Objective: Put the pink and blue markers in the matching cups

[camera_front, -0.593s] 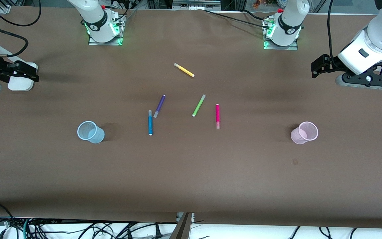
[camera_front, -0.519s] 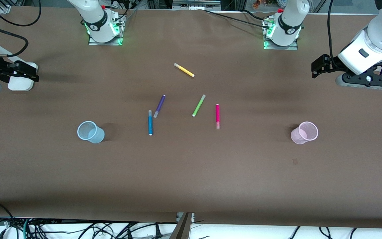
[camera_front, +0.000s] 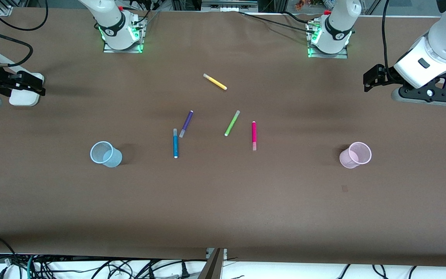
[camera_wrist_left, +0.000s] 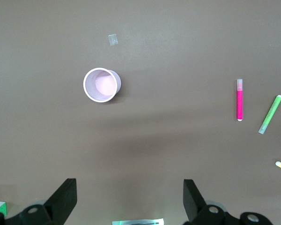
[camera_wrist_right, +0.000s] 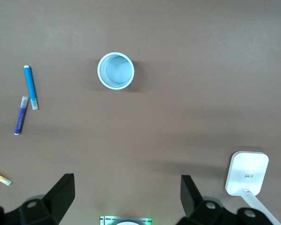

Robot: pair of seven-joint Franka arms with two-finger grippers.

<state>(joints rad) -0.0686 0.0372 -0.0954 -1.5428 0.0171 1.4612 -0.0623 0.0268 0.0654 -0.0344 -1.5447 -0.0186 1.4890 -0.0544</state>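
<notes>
The magenta marker (camera_front: 253,133) lies flat mid-table, toward the left arm's end; it also shows in the left wrist view (camera_wrist_left: 240,101). The blue marker (camera_front: 175,145) lies flat toward the right arm's end, also seen in the right wrist view (camera_wrist_right: 31,86). The pale pink cup (camera_front: 355,155) (camera_wrist_left: 102,85) stands upright toward the left arm's end. The pale blue cup (camera_front: 106,154) (camera_wrist_right: 115,70) stands upright toward the right arm's end. My left gripper (camera_front: 367,80) (camera_wrist_left: 129,187) is open and empty, high over the table's end. My right gripper (camera_front: 39,87) (camera_wrist_right: 126,183) is open and empty over the other end.
A purple pen (camera_front: 186,123) lies beside the blue marker. A lime-green pen (camera_front: 232,123) lies beside the magenta marker. A yellow pen (camera_front: 215,81) lies nearer the bases. A white device (camera_front: 23,101) sits under the right gripper. A small tape scrap (camera_front: 344,188) lies near the pink cup.
</notes>
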